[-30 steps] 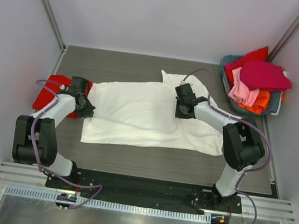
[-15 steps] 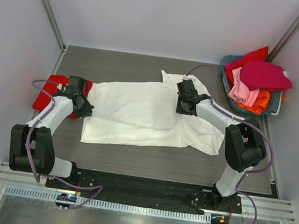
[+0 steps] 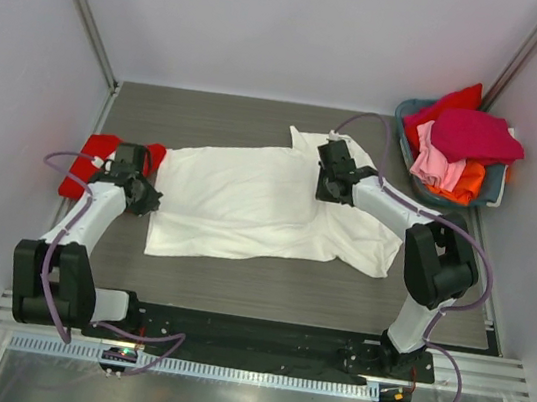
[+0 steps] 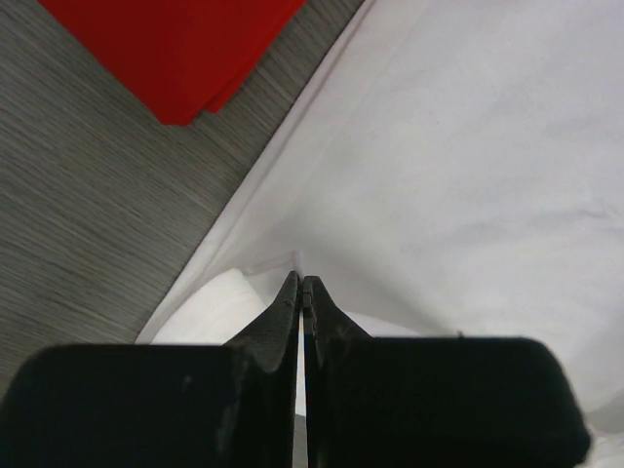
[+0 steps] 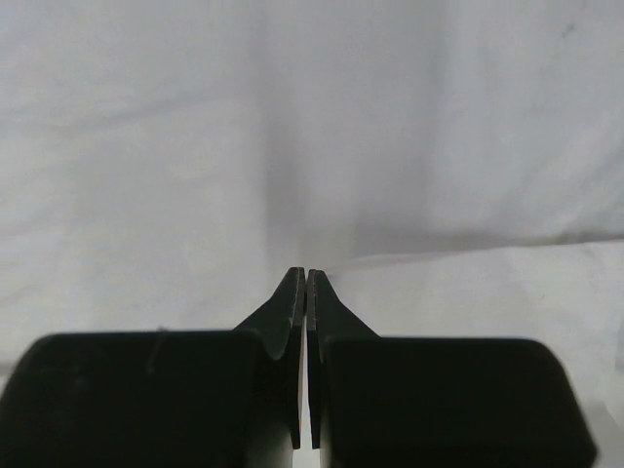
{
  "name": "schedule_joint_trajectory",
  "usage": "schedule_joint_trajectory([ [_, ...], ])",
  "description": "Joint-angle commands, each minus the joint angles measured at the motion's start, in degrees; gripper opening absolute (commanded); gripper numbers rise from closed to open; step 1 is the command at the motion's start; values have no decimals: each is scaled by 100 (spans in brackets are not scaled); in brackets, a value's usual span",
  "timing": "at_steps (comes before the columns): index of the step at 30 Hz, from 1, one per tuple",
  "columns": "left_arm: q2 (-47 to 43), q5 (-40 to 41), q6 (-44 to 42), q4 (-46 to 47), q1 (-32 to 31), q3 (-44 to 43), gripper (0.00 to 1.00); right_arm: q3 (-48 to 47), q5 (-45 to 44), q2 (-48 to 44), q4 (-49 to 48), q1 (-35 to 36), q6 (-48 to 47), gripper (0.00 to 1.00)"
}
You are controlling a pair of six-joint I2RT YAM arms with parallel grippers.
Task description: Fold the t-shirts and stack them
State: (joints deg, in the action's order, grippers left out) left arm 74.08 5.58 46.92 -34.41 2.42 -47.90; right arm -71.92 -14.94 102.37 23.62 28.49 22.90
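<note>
White t-shirt (image 3: pixel 248 203), one, lies spread mid-table. Two closed grippers pinch it: left gripper (image 4: pixel 299 283) at its left edge, right gripper (image 5: pixel 305 278) right of its middle. One red t-shirt (image 3: pixel 88 159) lies at the left; four piled t-shirts (image 3: pixel 470 135) fill the far-right basket (image 3: pixel 404 128).

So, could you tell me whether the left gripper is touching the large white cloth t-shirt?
Touching. The left wrist view shows the left gripper shut on a raised edge of the white t-shirt, with cloth pinched at its tips.

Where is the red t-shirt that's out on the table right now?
Top view: the red t-shirt lies at the table's left side, just left of the white t-shirt, a strip of bare table between them, partly hidden behind the left gripper.
</note>
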Motion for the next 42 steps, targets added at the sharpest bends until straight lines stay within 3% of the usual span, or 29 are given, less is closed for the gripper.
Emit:
schedule_joint_trajectory([
  [1,-87,171,168,259,92,140,0,-279,-62,-50,-120,-10,48,1],
  [5,53,31,204,514,92,281,0,-314,17,28,-112,-10,31,5],
  [7,193,-31,204,585,84,255,0,-375,193,134,-103,-10,5,13],
  [9,404,-110,213,637,84,202,0,-393,281,196,-103,-1,-39,27],
  [10,466,-119,213,655,84,185,0,-376,246,187,-112,-1,-40,49],
  [13,660,-145,204,699,84,141,3,-244,36,4,-112,-36,-31,61],
  [18,617,-189,169,664,84,70,23,2,-79,-384,-112,-440,-40,58],
  [22,370,-120,90,577,-4,0,47,256,17,-630,-68,-958,110,53],
  [26,168,39,-59,252,-110,-350,63,363,-26,-604,-68,-1372,75,52],
  [36,-105,232,-209,-364,-724,-1248,68,214,-167,-16,-59,-1803,66,52],
  [42,53,31,-95,-198,-1189,-1459,69,222,-264,187,-50,-1847,75,52],
])
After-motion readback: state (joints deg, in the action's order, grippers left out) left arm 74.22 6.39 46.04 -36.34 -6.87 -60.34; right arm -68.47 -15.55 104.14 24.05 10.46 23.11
